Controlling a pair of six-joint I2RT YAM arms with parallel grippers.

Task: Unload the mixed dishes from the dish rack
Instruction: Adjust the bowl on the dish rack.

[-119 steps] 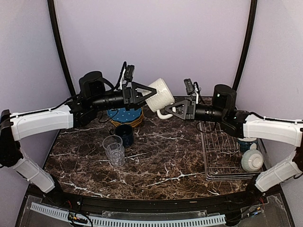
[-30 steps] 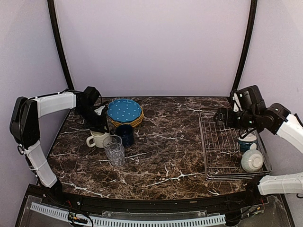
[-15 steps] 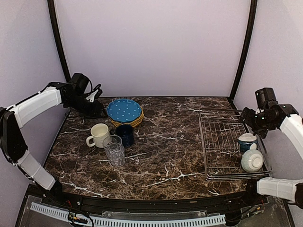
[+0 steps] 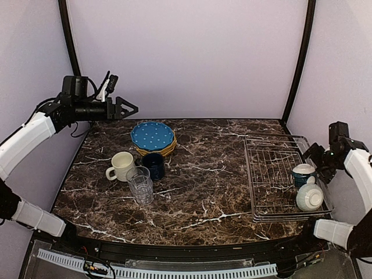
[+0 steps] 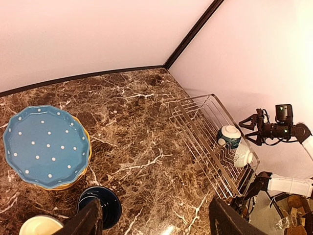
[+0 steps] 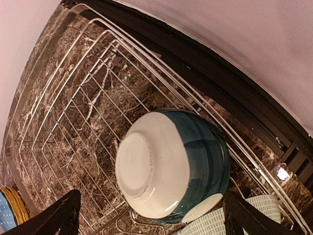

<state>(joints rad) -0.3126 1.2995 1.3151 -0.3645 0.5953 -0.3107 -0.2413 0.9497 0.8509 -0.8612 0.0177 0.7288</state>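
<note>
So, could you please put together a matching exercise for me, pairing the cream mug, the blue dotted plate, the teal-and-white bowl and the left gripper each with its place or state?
Column one:
1. cream mug
2. blue dotted plate
3. teal-and-white bowl
4. left gripper

Column two:
A. upside down in the dish rack
B. open and empty, raised above the table
C. upright on the table, left of the dark blue cup
D. lying on top of a yellow plate

Pairs: 1-C, 2-D, 3-A, 4-B.
</note>
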